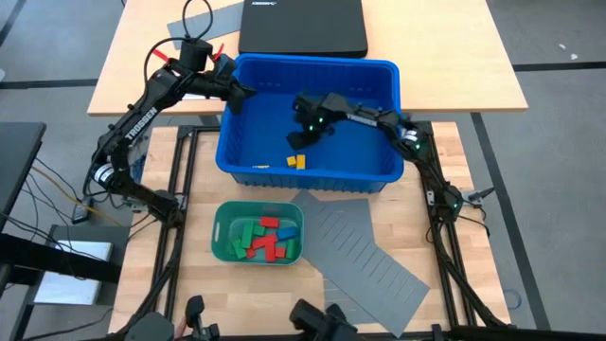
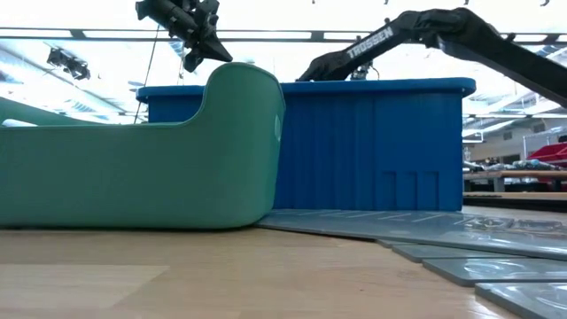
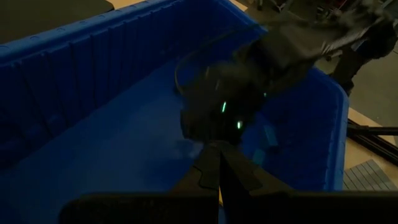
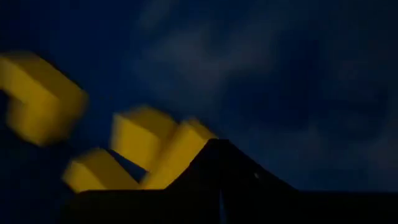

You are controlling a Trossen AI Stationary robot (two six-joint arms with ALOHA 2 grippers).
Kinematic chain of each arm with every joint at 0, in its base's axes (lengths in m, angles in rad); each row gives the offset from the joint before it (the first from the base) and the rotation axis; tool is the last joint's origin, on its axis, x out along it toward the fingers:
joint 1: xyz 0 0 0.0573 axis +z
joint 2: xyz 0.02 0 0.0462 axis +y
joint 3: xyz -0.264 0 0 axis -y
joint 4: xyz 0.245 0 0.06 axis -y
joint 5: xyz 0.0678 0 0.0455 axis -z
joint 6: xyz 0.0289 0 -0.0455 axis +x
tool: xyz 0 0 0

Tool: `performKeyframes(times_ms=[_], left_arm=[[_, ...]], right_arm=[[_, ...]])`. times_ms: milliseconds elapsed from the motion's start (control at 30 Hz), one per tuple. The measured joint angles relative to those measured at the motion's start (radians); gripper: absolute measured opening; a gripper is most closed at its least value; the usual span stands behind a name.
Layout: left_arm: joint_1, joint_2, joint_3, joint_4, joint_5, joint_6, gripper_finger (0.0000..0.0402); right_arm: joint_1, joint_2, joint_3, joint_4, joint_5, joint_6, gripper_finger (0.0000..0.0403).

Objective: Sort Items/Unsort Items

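Blocks [image 1: 297, 162] lie at 7 o'clock below the shut, empty right gripper [image 1: 301, 138]; descending closed, it may scatter them.

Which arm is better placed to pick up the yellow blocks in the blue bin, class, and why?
The right. Its gripper, shut, hangs inside the bin just above the yellow blocks. The left gripper, also shut, sits at the bin's far left rim, away from them.

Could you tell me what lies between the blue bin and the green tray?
High view: bare wooden table, and a corner of the grey sheets at the right end, between the blue bin and green tray.
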Motion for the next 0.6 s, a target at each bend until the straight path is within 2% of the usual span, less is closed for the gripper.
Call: performKeyframes(times_ms=[67, 167, 300, 500, 600], left_arm=[[0.000, 0.000, 0.000, -0.001, 0.000, 0.000, 0.0005], [0.000, 0.000, 0.000, -0.001, 0.000, 0.000, 0.0005], [0.000, 0.000, 0.000, -0.001, 0.000, 0.001, 0.0005], [0.000, 0.000, 0.000, -0.002, 0.000, 0.016, 0.0005], [0.000, 0.000, 0.000, -0.002, 0.000, 0.016, 0.0005]], right_arm=[[-0.011, -0.028, 0.001, 0.068, -0.041, -0.008, 0.0000], [-0.020, -0.044, 0.002, 0.138, -0.184, -0.032, 0.0000], [0.013, -0.031, -0.009, 0.129, -0.288, -0.050, 0.0000], [0.082, -0.023, -0.071, 0.138, -0.283, -0.025, 0.0000], [0.096, -0.023, -0.101, 0.154, -0.229, 0.019, 0.0000]])
